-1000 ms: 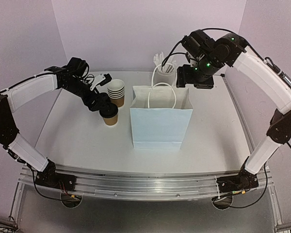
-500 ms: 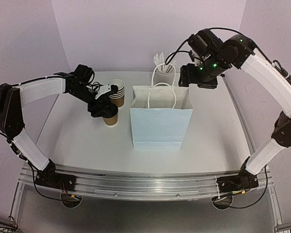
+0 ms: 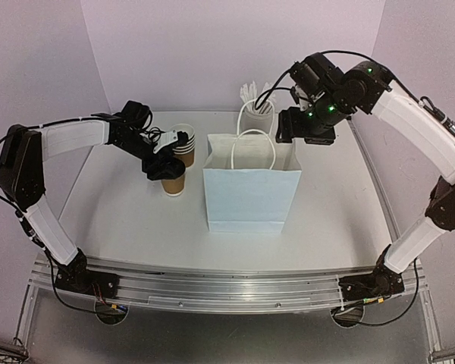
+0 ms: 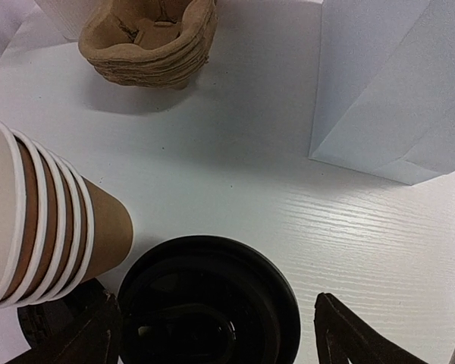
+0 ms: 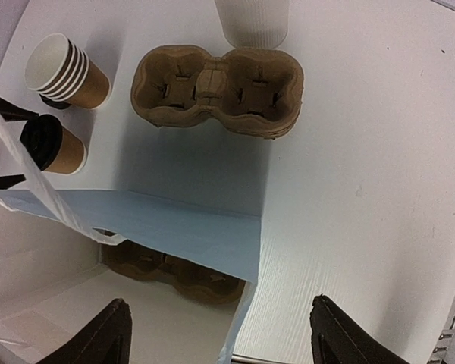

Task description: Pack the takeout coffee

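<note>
I am at the pick-up step. My left gripper (image 3: 164, 165) stands wide astride the takeout coffee (image 3: 173, 184); a gap shows beside its black lid (image 4: 208, 307), so I judge nothing is held. The cup stands upright on the table (image 3: 121, 220), at 9 o'clock of the white bag (image 3: 252, 193). My right gripper (image 3: 306, 127) hangs wide and empty over the bag's 1 o'clock corner. Next I must pinch squarely and lift straight, missing the stacked cups (image 3: 184, 144) at 12 o'clock
</note>
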